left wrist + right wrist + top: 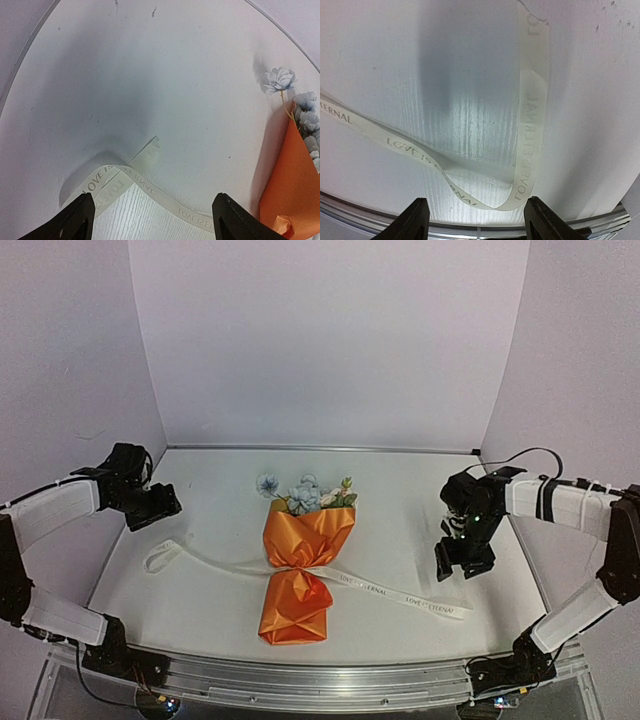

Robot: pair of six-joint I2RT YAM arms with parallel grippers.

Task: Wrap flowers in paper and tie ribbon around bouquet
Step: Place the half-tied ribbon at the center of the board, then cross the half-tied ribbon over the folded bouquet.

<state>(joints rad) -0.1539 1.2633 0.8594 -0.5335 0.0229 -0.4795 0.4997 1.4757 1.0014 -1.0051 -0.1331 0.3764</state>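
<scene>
The bouquet (297, 565) lies mid-table: orange paper (305, 535) pinched at the waist, with the flowers (305, 495) sticking out of its far end. The cream ribbon (390, 592) crosses the pinch. Its left end curls into a loop (163, 556) and its right end trails toward the front right. My left gripper (160, 506) is open above the left loop, and the ribbon (135, 186) lies on the table between its fingers (75, 220). My right gripper (462, 560) is open over the folded right end of the ribbon (532, 115), touching nothing.
White walls close the table on three sides. A metal rail (470, 231) runs along the near edge, just under the right gripper. In the left wrist view the paper (292, 190) and the blooms (280, 80) lie at the right edge.
</scene>
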